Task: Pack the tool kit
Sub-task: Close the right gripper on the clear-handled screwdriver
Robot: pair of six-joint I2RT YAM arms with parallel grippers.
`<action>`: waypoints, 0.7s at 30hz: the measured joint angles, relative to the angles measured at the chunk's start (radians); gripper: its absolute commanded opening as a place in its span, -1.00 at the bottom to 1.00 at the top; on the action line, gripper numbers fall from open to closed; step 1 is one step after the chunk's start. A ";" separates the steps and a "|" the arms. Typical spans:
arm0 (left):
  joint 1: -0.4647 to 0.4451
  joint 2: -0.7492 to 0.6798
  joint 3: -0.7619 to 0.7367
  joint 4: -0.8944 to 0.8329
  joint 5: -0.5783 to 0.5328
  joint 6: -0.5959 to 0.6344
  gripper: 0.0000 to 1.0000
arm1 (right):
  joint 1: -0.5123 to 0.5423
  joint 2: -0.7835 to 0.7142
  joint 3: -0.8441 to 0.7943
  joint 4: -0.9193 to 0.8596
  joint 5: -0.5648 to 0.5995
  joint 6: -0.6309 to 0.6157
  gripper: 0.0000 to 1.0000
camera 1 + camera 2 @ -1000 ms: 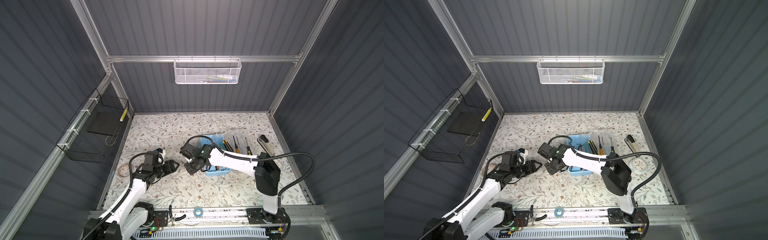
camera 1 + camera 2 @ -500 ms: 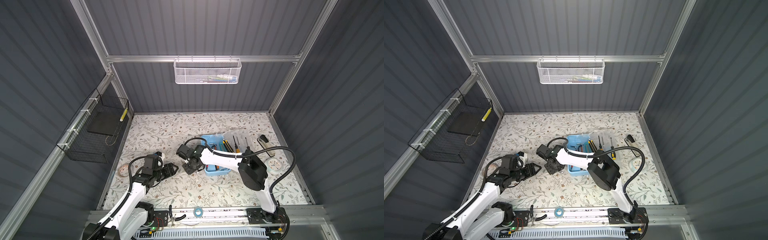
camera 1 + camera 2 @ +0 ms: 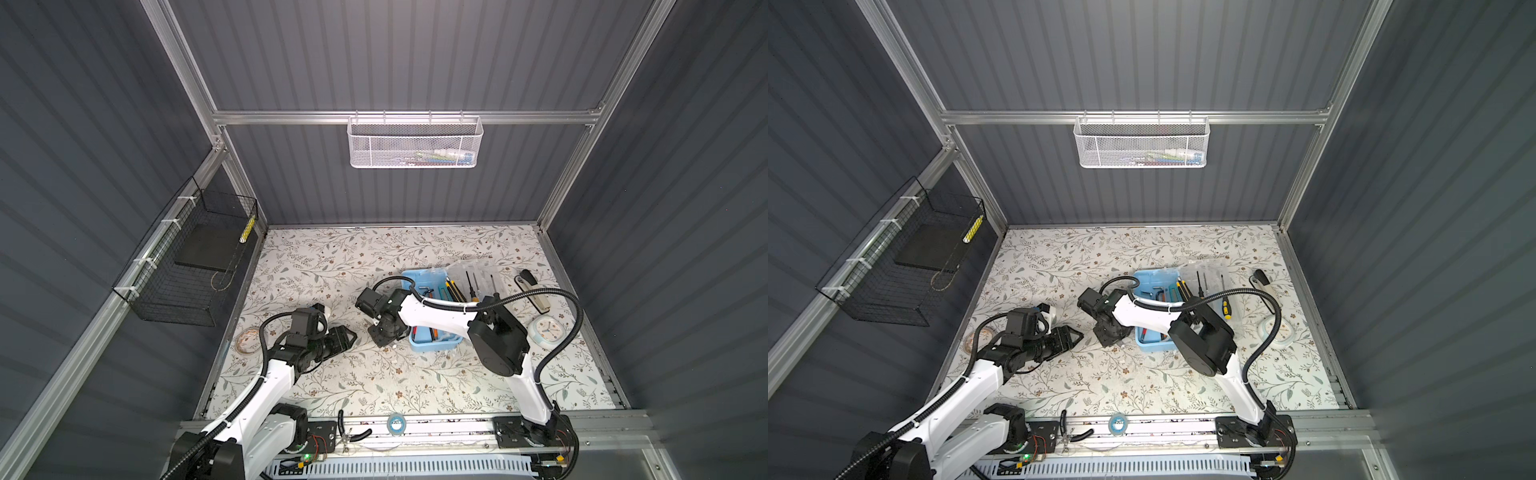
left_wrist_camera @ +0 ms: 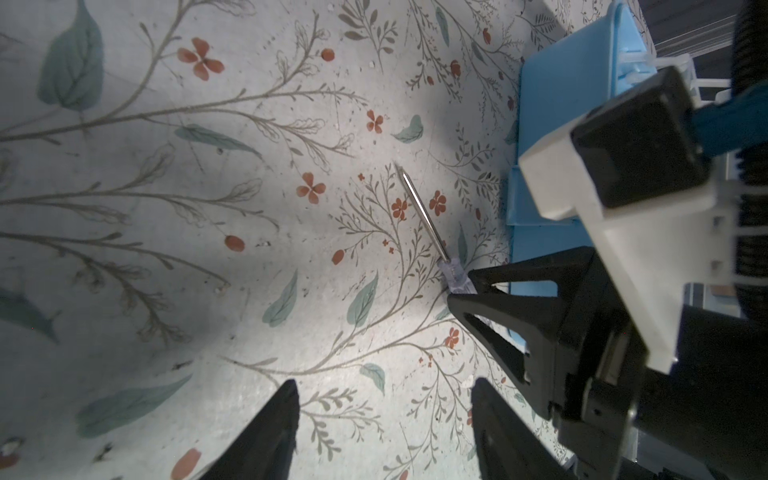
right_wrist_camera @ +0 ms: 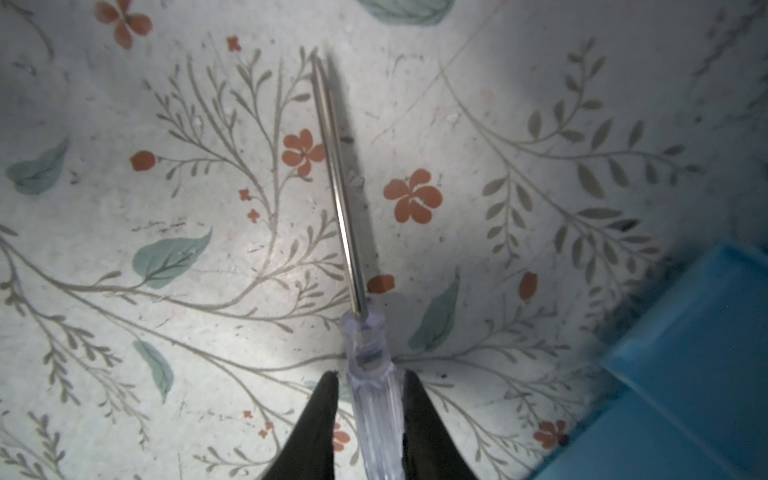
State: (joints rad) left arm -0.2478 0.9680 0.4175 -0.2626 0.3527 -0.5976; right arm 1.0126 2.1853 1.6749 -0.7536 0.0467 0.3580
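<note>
Two robot arms: a left arm [image 3: 270, 382] and a right arm [image 3: 436, 318]. One blue case [image 3: 436, 345]. One clear-handled screwdriver [image 5: 368, 357] on the table [image 3: 332, 257]. Two dark-shafted tools [image 3: 468, 280] on one clear lid [image 3: 478, 266]. The tools inside the case overlap too much to count. Two wall baskets: one white basket [image 3: 415, 145], one black basket [image 3: 183, 274]. Two tape rolls: a table roll [image 3: 248, 341] and a rail roll [image 3: 395, 424]. One clock [image 3: 547, 330]. One pair of pliers [image 3: 353, 435]. One stapler-like item [image 3: 534, 293].

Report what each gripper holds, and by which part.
Left gripper: open, nothing held. Right gripper: fingers flank the screwdriver at its clear handle, near the shaft; whether they grip it yet cannot be told.
</note>
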 measured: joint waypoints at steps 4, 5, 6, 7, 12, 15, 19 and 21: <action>0.000 0.018 0.000 0.012 -0.001 0.001 0.33 | 0.000 0.001 -0.003 0.002 -0.011 0.000 -0.40; 0.000 0.021 0.000 0.014 -0.001 0.002 0.33 | 0.000 0.001 -0.003 0.002 -0.014 0.000 -0.38; 0.000 0.023 0.000 0.017 -0.001 0.002 0.33 | 0.000 0.002 -0.003 0.003 -0.016 0.000 -0.38; 0.000 0.024 0.000 0.019 -0.001 0.003 0.33 | 0.000 0.004 -0.003 0.002 -0.018 0.001 -0.39; 0.000 0.027 0.000 0.024 -0.001 0.004 0.33 | 0.000 0.011 -0.003 0.006 -0.023 0.002 -0.48; 0.000 0.038 0.000 0.024 -0.002 0.005 0.33 | 0.000 0.011 -0.003 0.005 -0.024 0.004 -0.53; 0.000 0.046 0.000 0.024 -0.005 0.009 0.32 | -0.002 0.011 -0.003 0.006 -0.026 0.008 -0.63; 0.000 0.046 0.000 0.024 -0.005 0.011 0.32 | -0.002 0.011 -0.003 0.006 -0.025 0.010 -0.72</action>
State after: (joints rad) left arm -0.2478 1.0142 0.4175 -0.2382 0.3473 -0.5865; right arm 1.0103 2.1967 1.6718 -0.7479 0.0216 0.3679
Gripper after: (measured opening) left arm 0.662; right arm 0.179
